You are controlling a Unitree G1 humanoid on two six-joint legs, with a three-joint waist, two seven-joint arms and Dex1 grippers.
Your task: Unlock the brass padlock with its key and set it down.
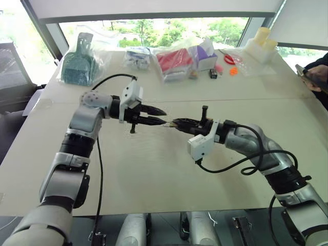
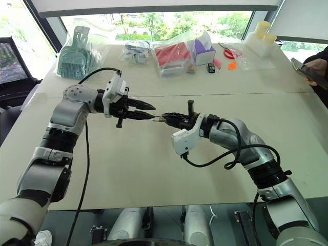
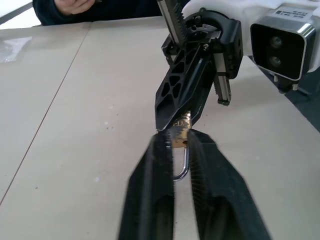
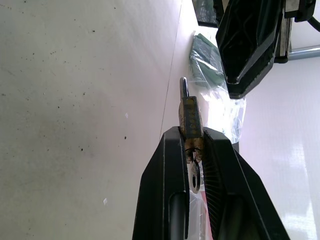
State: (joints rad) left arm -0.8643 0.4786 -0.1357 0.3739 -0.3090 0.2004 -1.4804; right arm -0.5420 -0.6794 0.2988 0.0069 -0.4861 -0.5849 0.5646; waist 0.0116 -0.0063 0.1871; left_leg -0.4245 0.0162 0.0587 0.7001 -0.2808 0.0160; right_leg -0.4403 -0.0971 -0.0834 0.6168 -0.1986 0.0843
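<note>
Between the right claw's point(image 4: 195, 150) fingers, the brass padlock point(image 4: 191, 117) shows half its body; the key point(image 4: 195, 177) behind it is a dim sliver, its blade hidden; in the left wrist view the padlock's shackle point(image 3: 183, 165) is partly masked by the left claw's point(image 3: 181, 145) blurred fingers; beyond, a person's hand point(image 3: 75, 5) is cut off by the frame edge.

Above the middle of the worktop point(image 1: 154, 174), the left hand point(image 1: 163, 116) and right hand point(image 1: 174, 123) meet tip to tip, the brass padlock point(image 4: 191, 117) between them, the key point(image 4: 194, 177) behind it. Bagged items point(image 1: 174, 61) line the far edge.
</note>
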